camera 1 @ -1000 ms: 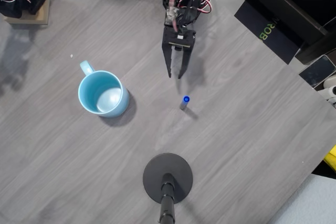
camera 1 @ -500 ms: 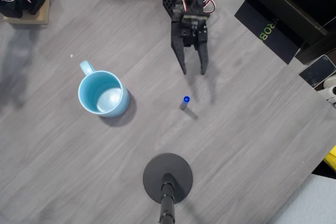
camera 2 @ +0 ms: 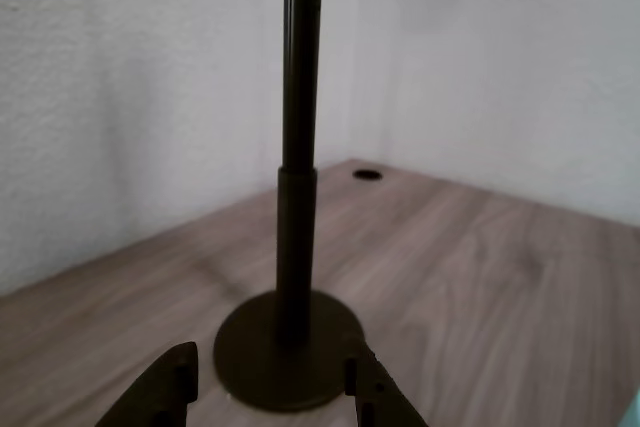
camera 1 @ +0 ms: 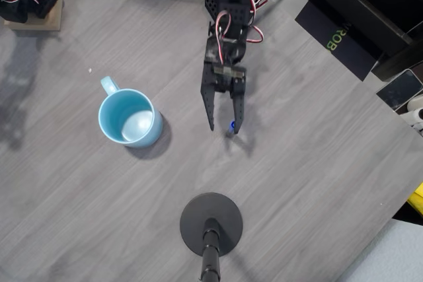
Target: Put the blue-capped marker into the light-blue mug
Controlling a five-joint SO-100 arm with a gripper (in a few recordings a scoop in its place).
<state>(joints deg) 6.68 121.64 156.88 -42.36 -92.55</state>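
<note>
Jaws spread apart are seen from overhead as the gripper point(camera 1: 225, 128) is reached out over the grey wood-grain surface point(camera 1: 317, 163), nothing being held between its two dark prongs. One prong is set just beside the blue-capped marker point(camera 1: 232, 125), whose blue tip peeps out at the prong's inner edge; whether the two are touching cannot be told. The marker appears to be standing on end, so that little more than its cap is offered to the camera. The spread is judged to be kept wide so that the marker can be straddled before it is closed on. The light-blue mug point(camera 1: 130, 118) is placed well apart to the left in this view, upright, mouth open to the ceiling and handle turned toward the upper left, nothing lying inside it. A black stand point(camera 1: 211, 224) with a round base is set near the lower edge, clear of the likely path between marker and mug.

From the wrist view, the two prong tips are shown at the bottom edge with a clear gap between them, the gripper point(camera 2: 275, 392) being aimed across the surface at the stand point(camera 2: 291, 347), whose pole rises before a pale wall point(camera 2: 120, 87). The marker is hidden below the frame here, so the alignment cannot be checked from this camera.
</note>
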